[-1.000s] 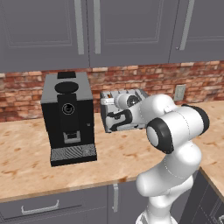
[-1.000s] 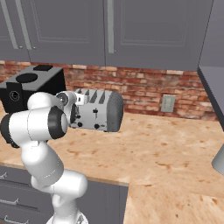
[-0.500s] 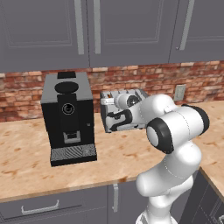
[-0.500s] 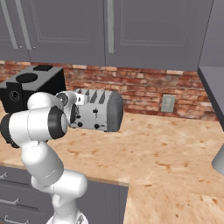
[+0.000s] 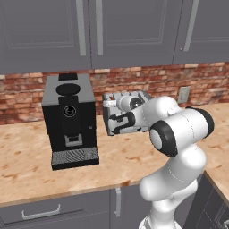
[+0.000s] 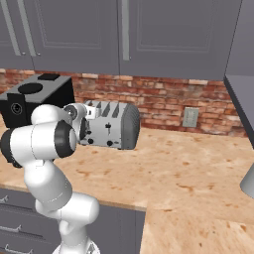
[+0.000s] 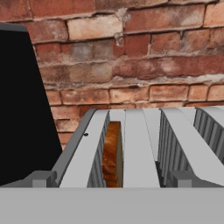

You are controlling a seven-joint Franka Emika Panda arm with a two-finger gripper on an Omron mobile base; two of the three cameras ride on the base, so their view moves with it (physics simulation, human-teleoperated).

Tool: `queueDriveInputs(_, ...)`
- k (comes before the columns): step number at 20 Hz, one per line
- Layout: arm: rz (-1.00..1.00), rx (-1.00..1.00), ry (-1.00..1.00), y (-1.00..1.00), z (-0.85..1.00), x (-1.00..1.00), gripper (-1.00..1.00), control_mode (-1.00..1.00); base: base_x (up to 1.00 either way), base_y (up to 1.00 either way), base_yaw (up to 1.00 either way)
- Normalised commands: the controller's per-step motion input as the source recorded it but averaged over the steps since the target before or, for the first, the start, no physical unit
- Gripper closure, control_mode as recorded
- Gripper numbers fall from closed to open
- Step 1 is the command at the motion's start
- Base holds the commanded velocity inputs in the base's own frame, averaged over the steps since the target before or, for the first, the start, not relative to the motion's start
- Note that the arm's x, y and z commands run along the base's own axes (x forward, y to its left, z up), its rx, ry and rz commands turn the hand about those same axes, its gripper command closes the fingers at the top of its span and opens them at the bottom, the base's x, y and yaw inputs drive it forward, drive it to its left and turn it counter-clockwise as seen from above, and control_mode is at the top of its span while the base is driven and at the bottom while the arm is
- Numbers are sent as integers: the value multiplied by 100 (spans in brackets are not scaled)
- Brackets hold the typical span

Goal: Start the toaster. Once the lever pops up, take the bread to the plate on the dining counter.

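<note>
Arm folded forward, elbow bent, tool [image 5: 120,118] right at the toaster's [image 6: 116,124] front face, its 2 fingers spread wide.

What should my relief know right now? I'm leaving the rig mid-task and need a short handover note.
End effector: open, holding nothing, poised at the toaster's front end.
Toaster: on the wall counter by the brick wall, beside the black coffee machine.
Bread: sitting down in a toaster slot.
Done: arm brought up to the toaster.
Left: start the toaster, wait for the pop, carry the bread to the plate.
</note>
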Motion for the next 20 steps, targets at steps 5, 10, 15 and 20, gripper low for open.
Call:
queueDriveInputs(5,0,0,0,0,0,0,-100,-100,0,0,0)
queueDriveInputs(10,0,0,0,0,0,0,-100,-100,0,0,0)
queueDriveInputs(15,0,0,0,0,0,0,-100,-100,0,0,0)
queueDriveInputs(20,0,0,0,0,0,0,-100,-100,0,0,0)
